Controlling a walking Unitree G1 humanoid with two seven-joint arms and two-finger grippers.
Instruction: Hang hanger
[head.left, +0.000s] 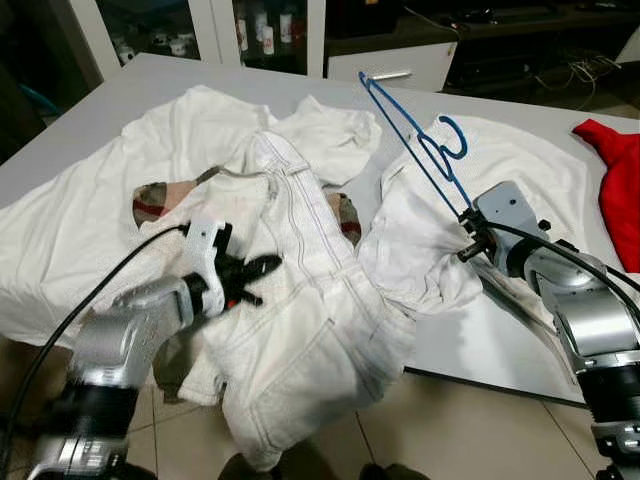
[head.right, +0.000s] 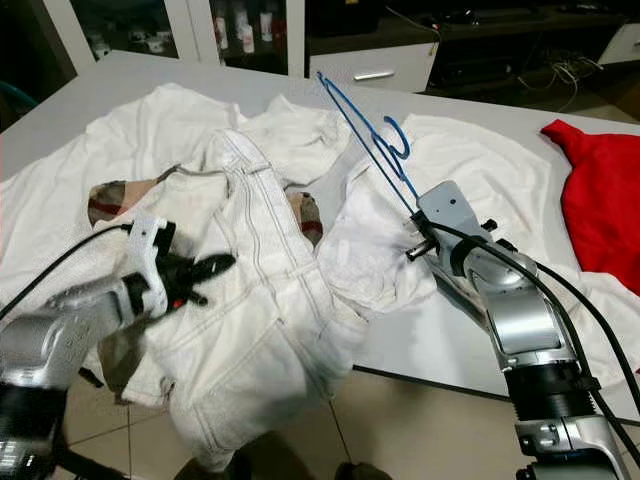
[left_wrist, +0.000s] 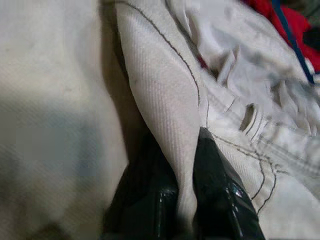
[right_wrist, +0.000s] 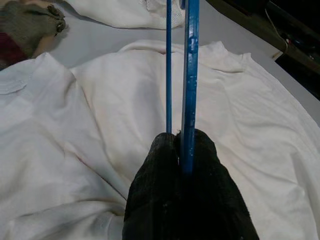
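Observation:
A blue wire hanger (head.left: 410, 140) slants up over the table, its hook (head.left: 452, 136) above a white shirt (head.left: 520, 160). My right gripper (head.left: 468, 218) is shut on the hanger's lower end; in the right wrist view the wire (right_wrist: 190, 75) runs out from between the closed fingers (right_wrist: 210, 190). White trousers (head.left: 300, 300) lie bunched across the table's front and hang over its edge. My left gripper (head.left: 262, 268) is at their left side, shut on a fold of that fabric (left_wrist: 165, 90), which is pinched between the black fingers (left_wrist: 220, 190).
More white garments (head.left: 90, 220) cover the left of the grey table (head.left: 490, 350). A red garment (head.left: 620, 190) lies at the right edge. Cabinets with glass doors (head.left: 260, 30) stand behind the table. Tiled floor (head.left: 450, 430) shows below the front edge.

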